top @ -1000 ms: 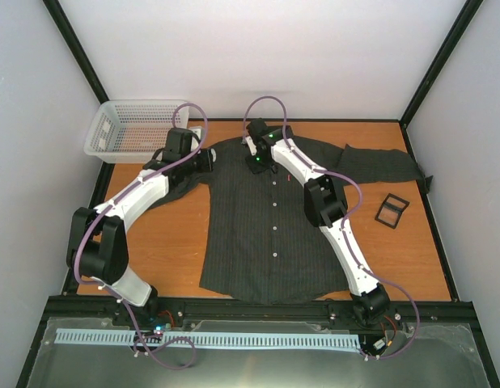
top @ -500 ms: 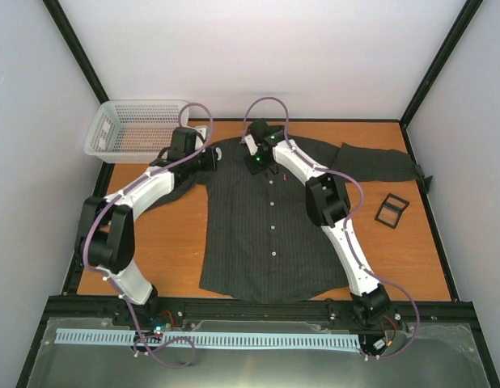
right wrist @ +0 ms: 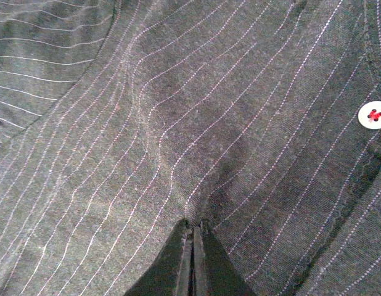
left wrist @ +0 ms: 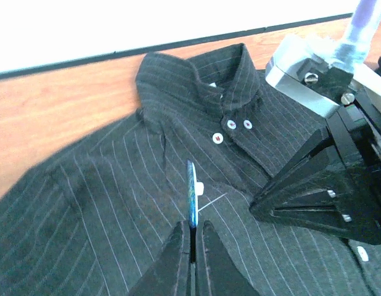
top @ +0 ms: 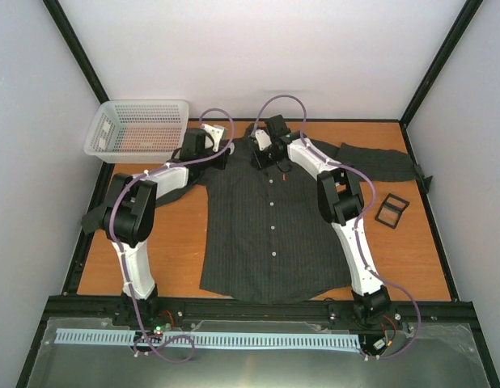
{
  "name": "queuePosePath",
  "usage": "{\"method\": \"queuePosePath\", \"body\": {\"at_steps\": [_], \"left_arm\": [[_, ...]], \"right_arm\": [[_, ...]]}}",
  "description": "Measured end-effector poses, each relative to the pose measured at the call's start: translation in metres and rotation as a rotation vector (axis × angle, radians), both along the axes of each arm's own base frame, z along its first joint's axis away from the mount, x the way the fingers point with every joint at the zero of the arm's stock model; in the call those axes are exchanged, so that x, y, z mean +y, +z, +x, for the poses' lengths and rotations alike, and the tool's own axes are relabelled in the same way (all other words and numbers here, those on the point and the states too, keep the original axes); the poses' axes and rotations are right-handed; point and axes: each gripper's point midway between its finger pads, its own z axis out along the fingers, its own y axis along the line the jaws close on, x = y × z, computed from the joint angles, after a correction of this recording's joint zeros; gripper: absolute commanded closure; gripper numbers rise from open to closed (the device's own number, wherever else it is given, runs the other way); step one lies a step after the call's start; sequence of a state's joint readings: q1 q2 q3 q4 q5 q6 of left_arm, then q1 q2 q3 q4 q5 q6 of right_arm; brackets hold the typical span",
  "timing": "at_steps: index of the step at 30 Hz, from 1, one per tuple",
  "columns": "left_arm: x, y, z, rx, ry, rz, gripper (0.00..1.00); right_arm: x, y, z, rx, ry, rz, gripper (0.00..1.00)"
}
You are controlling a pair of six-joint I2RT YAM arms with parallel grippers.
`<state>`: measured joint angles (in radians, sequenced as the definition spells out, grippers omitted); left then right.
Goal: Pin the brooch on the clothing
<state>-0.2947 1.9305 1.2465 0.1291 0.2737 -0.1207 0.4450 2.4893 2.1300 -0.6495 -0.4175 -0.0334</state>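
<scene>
One brooch (left wrist: 191, 188), a thin bluish disc seen edge-on, stands upright in the left gripper (left wrist: 192, 229), whose fingers are clamped narrowly on its lower rim. A fine pale pin (left wrist: 213, 201) juts from it just above the cloth. It hangs over the chest of the shirt (top: 266, 226), a little below the collar (left wrist: 196, 74) and beside the placket.

The shirt lies flat and face up in the middle of the table (top: 169, 242), with its collar toward the far edge and its hem at the near edge. One sleeve (top: 379, 162) stretches toward the far right corner. The right gripper (right wrist: 192, 231) sits on the same side of the placket as the brooch. Its fingers are drawn almost together, pinching the pinstriped cloth, and creases run in toward the tips. A white button (right wrist: 372, 115) stitched in red shows to one side of it.

A white mesh basket (top: 137, 129) stands at the far left corner. A small black square frame (top: 391, 210) lies near the right edge, apart from the shirt.
</scene>
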Motion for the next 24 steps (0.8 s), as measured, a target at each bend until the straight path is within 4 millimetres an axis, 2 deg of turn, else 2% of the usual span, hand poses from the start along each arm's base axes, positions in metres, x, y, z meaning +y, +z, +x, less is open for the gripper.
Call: {"method": "queuePosePath", "body": {"at_steps": [7,12,17,24], "left_arm": [[-0.011,0.005,0.016,-0.196,-0.128,0.091,0.99],[-0.016,-0.005,0.033,-0.276,-0.192,0.194,0.99],[-0.016,-0.017,0.036,-0.34,-0.242,0.286,1.0],[-0.019,-0.016,0.034,-0.444,-0.312,0.363,0.99]], "right_arm": [[0.002,0.004,-0.001,0.028,0.023,0.09,0.97],[0.001,0.003,-0.002,0.044,0.038,0.135,0.97],[0.003,0.007,-0.003,0.058,0.05,0.181,0.97],[0.005,0.012,-0.005,0.072,0.066,0.222,0.97]]}}
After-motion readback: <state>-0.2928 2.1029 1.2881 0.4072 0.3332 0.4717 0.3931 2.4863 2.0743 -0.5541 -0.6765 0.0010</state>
